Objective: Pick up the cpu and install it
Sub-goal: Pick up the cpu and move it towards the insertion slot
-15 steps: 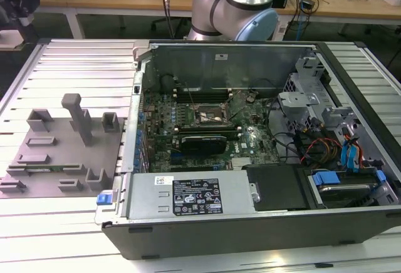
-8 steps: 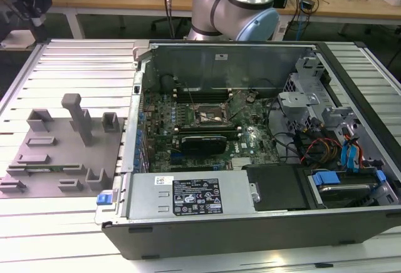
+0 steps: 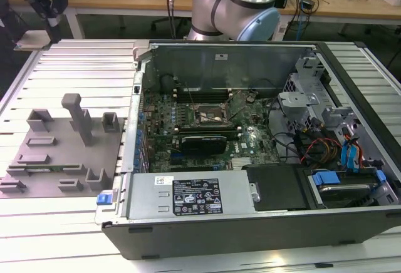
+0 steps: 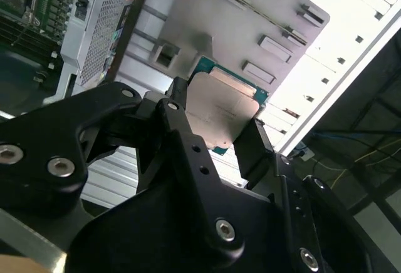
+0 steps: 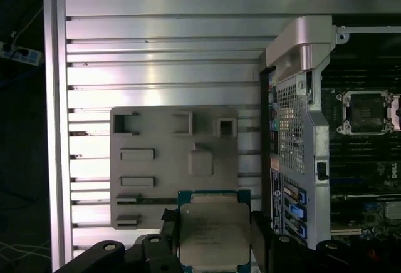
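Aluminium slats make up the table (image 3: 69, 229), whose grooves let fixtures be bolted down square. On it the computer case (image 3: 263, 238) lies on its side with the panel off, so the motherboard (image 3: 164, 143) faces upward for top-down work. The arm (image 3: 235, 0) rises just behind the case, at twelve o'clock from it in the exterior view, and from there it likely reaches both stations.

At nine o'clock from the case, on the exterior view's left, sits the grey fixture plate (image 3: 59, 154). Its pockets and posts probably keep parts at known spots for pickup. Near the board's middle the black socket frame (image 3: 210, 118) stands open and unfilled, so the install is not yet done.

In both wrist views the gripper (image 5: 213, 243) is clenched on the cpu (image 5: 213, 232). Black fingers (image 4: 254, 151) press two opposite edges, so the chip stays level and its underside is untouched. The silvery lid faces the cameras, with a thin green rim around it. Judging by how much of the plate shows beyond it, the chip hangs well above the plate's edge, apart from the socket.
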Robot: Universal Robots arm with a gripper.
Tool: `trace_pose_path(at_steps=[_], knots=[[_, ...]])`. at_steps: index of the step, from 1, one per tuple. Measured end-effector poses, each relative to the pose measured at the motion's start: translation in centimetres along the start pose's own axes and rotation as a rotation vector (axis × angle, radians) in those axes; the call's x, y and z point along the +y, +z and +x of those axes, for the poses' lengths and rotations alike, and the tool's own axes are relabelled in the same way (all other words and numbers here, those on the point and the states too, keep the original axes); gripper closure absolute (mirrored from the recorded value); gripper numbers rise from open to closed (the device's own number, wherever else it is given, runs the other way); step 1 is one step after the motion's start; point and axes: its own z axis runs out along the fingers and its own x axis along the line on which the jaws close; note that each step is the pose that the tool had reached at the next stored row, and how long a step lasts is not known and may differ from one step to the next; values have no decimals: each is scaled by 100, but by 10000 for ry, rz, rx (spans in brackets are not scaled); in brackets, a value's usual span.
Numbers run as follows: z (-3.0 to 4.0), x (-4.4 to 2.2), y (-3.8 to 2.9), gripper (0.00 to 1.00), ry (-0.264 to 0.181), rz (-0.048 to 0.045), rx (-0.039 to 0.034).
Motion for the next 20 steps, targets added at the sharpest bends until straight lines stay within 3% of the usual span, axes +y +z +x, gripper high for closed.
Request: trace_pose_path(at_steps=[9,13,16,20], knots=[[-211,5,6,45,1,0,0],[-380,9,10,45,-1,0,0],[-463,11,13,45,1,-1,0],[-661,16,17,45,0,0,1]])
